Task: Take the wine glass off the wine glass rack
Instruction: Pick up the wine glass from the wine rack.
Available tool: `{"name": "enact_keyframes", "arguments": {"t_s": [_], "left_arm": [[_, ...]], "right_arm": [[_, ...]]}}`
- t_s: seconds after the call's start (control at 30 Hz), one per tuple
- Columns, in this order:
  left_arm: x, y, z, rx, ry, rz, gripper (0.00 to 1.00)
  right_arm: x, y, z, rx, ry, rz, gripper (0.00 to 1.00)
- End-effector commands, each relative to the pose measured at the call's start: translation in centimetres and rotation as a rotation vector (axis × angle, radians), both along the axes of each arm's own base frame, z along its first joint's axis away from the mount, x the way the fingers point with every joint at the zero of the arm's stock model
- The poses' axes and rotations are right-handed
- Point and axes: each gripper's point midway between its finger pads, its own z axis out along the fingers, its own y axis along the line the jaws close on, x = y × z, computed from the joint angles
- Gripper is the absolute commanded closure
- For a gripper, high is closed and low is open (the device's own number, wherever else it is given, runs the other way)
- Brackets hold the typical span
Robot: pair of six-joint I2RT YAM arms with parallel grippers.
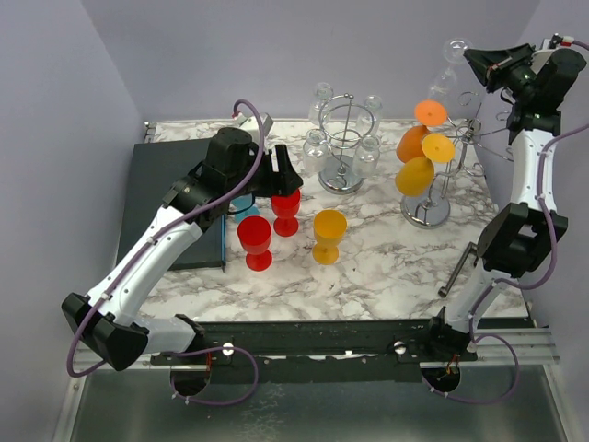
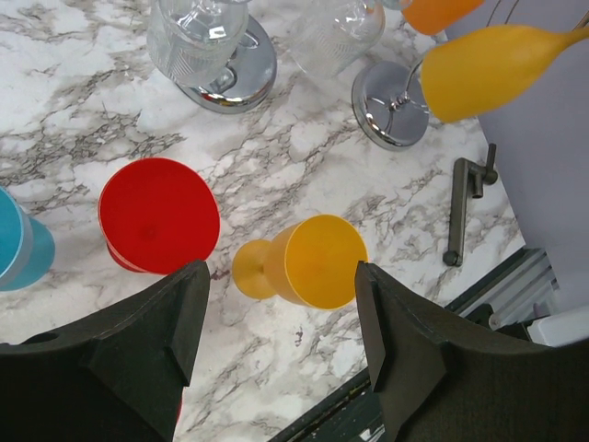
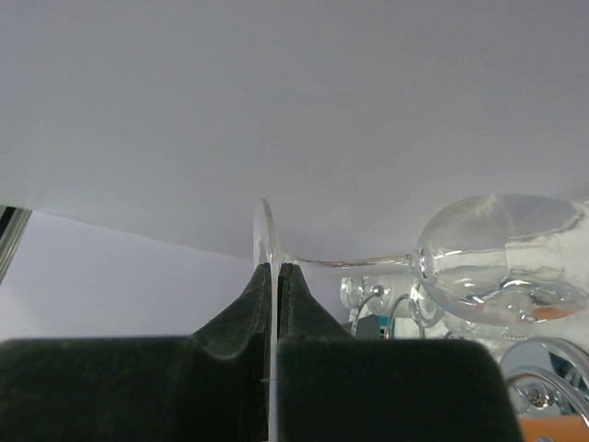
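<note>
High over the desk's point(image 1: 386, 267) right rear corner, the right gripper point(image 3: 276, 269) is clenched on the foot of a clear wine glass point(image 3: 497, 253), which hangs upside down above the chrome wine glass rack point(image 1: 425, 210). The left gripper point(image 2: 281, 276) hangs released over a red goblet point(image 2: 158, 216) and a yellow goblet point(image 2: 317, 261).

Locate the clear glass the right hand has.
Top view, far right at the back: the clear glass is in the air, its foot pinched in the shut right hand, just beyond the right rack.
</note>
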Motion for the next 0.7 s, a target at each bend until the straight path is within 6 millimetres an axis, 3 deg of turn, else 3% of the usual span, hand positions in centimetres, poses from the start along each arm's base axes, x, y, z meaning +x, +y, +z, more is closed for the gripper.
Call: {"name": "enact_keyframes", "arguments": {"t_s": [0.0, 0.2, 0.4, 0.53, 0.67], "left_arm": [[1.7, -0.1, 3.0, -0.088, -0.062, 0.056, 0.29], [3.3, -0.7, 6.2, -0.194, -0.11, 0.05, 0.28], [5.2, -1.6, 11.1, -0.35, -0.19, -0.008, 0.27], [6.0, -2.3, 13.8, -0.432, -0.252, -0.067, 0.27], [6.7, -2.9, 14.9, -0.526, -0.268, -0.122, 0.26]], "right_arm": [[-1.3, 1.7, 6.5, -0.034, -0.231, 0.051, 0.99], [-3.4, 3.1, 10.9, 0.004, -0.345, 0.06, 0.99], [-6.8, 5.5, 14.4, 0.055, -0.379, 0.113, 1.0], [-9.6, 7.4, 15.5, 0.107, -0.354, 0.175, 0.99], [-12.9, 9.5, 16.8, 0.126, -0.36, 0.231, 0.99]]}}
